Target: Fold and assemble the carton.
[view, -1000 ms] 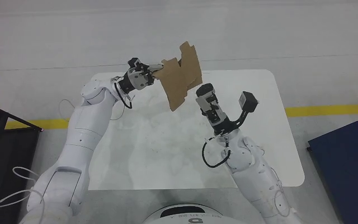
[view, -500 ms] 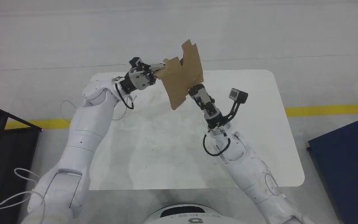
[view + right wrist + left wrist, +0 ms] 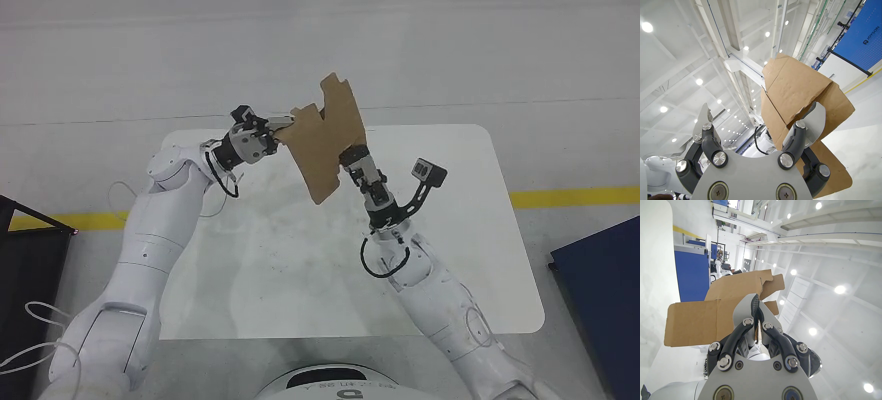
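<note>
right pincer (image 3: 351, 159) moved against carton (image 3: 330, 135) | left pincer (image 3: 275, 127) clamps its edge

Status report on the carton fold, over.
Left gripper shut on carton, holding it above the table. Right gripper open, one finger against the carton. Carton not yet assembled. No obstruction seen.

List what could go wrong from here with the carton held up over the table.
1. The left gripper alone pinches the carton, and only at one edge. A push from the other arm may swing the carton or pull it loose, dropping it onto the table.
2. The right gripper is open, with one finger against a ragged edge. Closing there may miss the panel or tear it further.
</note>
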